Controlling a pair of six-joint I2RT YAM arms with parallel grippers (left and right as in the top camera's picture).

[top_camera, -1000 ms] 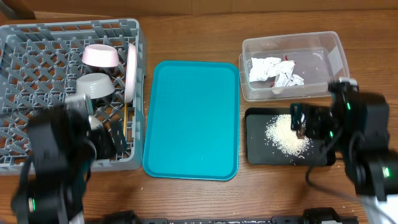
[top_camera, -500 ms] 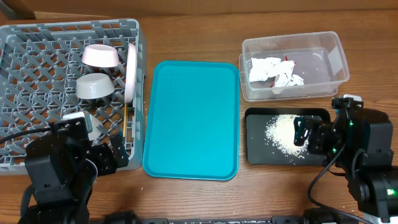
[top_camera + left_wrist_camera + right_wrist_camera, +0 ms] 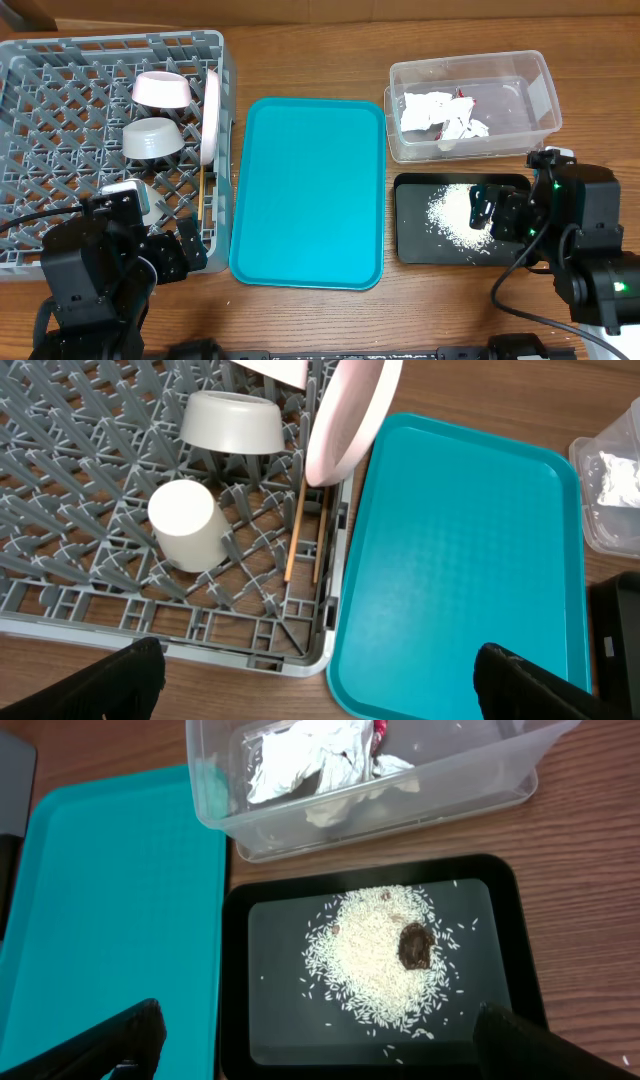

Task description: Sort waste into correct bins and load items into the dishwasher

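The grey dish rack (image 3: 60, 60) holds a pinkish-white bowl (image 3: 162, 90), a white bowl (image 3: 152, 138), an upright white plate (image 3: 210, 115), a white cup (image 3: 186, 525) and two chopsticks (image 3: 297, 530). The clear tub (image 3: 540, 90) holds crumpled white paper with red bits (image 3: 440, 112). The black tray (image 3: 410, 250) holds rice (image 3: 370, 960) and a brown lump (image 3: 415, 946). My left gripper (image 3: 320, 680) is open and empty over the rack's front right corner. My right gripper (image 3: 320, 1040) is open and empty over the black tray's right side.
A large teal tray (image 3: 308, 190) lies between the rack and the two bins, with nothing on it. The tub sits just behind the black tray at the right. Bare wooden table runs along the front edge.
My left arm has barely moved and is now still. My right arm has shifted slightly over the black tray. Nothing else moved.
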